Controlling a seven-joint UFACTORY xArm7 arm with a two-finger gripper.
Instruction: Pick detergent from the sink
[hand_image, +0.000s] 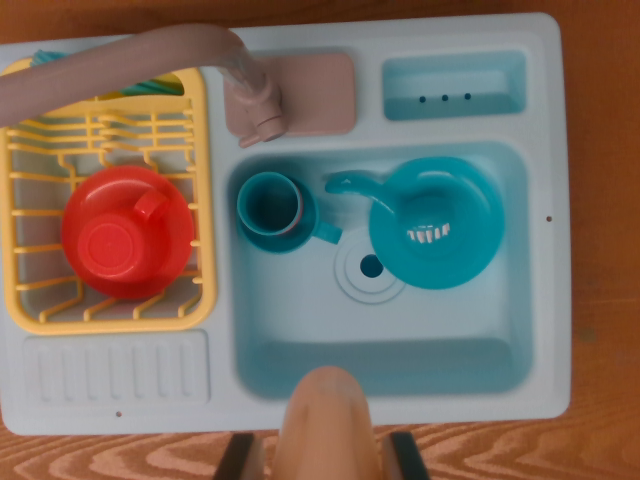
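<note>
While fingers (325, 455) grip detergent (328, 425), seemingly, teal cup (272, 210), plate, brush below.

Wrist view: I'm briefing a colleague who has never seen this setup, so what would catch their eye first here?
Most likely the red cup, lying in the yellow dish rack on the wrist view's left. Next, the teal plate with a brush on it and teal cup side by side in the pale blue sink, under the grey faucet. At the bottom edge, a tan bottle sits between the dark jaws, very close to the camera.
</note>
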